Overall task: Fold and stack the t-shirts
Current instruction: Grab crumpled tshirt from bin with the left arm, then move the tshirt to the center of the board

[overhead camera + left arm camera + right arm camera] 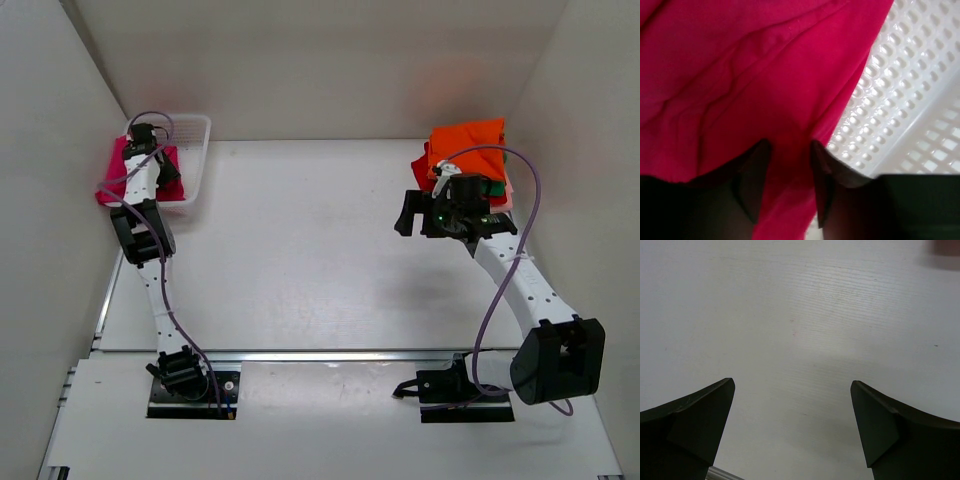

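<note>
Leaning into the white mesh basket (197,150) at the far left of the surface (300,250), the left hand (787,185) is straddling a raised fold of the magenta-pink t-shirt (740,75). The shirt is lying crumpled in the basket and spilling over its left rim. Whether the hand is pinching the cloth cannot be told. Across the bare middle, the right hand (404,215) is hanging released, jaws wide and holding nothing. It is sitting just beside the stack of folded t-shirts (468,145) at the far right, orange on top with green and red edges showing beneath. By the look of it, the last shirt is being picked up. The next move is calling for a firm pinch, then a lift clear of the basket rim to spread the shirt flat mid-surface.
</note>
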### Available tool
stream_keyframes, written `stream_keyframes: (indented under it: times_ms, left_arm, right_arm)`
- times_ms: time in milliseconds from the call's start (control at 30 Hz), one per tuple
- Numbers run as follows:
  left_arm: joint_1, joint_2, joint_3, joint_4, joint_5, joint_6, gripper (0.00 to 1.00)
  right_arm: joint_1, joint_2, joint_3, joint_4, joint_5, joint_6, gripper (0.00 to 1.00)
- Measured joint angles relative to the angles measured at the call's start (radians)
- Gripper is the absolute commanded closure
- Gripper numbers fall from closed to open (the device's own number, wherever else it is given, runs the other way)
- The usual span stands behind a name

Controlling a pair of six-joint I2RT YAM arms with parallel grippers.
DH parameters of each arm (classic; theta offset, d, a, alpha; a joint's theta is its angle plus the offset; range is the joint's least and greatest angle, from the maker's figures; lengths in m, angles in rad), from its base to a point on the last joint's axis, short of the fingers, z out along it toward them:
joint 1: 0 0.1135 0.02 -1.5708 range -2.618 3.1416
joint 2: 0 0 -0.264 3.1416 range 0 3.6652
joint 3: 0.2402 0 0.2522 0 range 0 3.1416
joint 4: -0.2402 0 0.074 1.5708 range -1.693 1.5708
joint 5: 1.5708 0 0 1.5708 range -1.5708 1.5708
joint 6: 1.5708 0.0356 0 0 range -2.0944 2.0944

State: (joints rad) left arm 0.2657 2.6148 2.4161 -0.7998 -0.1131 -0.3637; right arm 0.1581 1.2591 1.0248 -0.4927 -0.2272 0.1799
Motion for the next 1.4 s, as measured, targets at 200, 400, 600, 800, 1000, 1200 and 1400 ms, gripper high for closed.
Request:
stream_keyframes:
  times_ms: [200, 400, 600, 800, 1000, 1200, 1400]
  left_arm:
    - [0.031, -0.002, -0.004, -0.005, 0.123, -0.027, 1.0]
    - [0.027, -0.024, 0.055, -0.038, 0.107, -0.035, 1.0]
    - [-0.076, -0.386, -0.185, 0.077, -0.086, 0.057, 1.0]
    - [-0.297, -0.876, -0.225, 0.214, 0.145, 0.026, 1.0]
    - [-0.307, -1.337, -0.521, 0.414, 0.457, -0.152, 1.0]
    - [-0.348, -1.528, -0.937, 0.573, 0.592, -0.269, 1.0]
    - [-0.381, -1.318, -1.442, 0.66, 0.646, -0.283, 0.43]
  right_arm:
    - [0.011, -0.001, 0.0, -0.015, 0.0, 0.001, 0.01]
    - [0.05, -0.002, -0.001, -0.015, 0.0, 0.017, 0.0]
    - [0.101, -0.04, -0.044, -0.008, 0.0, 0.05, 0.01]
    - [0.074, -0.206, -0.153, 0.011, 0.001, 0.087, 0.01]
    - [-0.063, -0.372, -0.242, 0.015, -0.008, 0.083, 0.01]
    - [-0.118, -0.432, -0.276, 0.023, -0.045, 0.079, 0.01]
    - [-0.032, -0.407, -0.32, 0.063, -0.048, 0.083, 0.01]
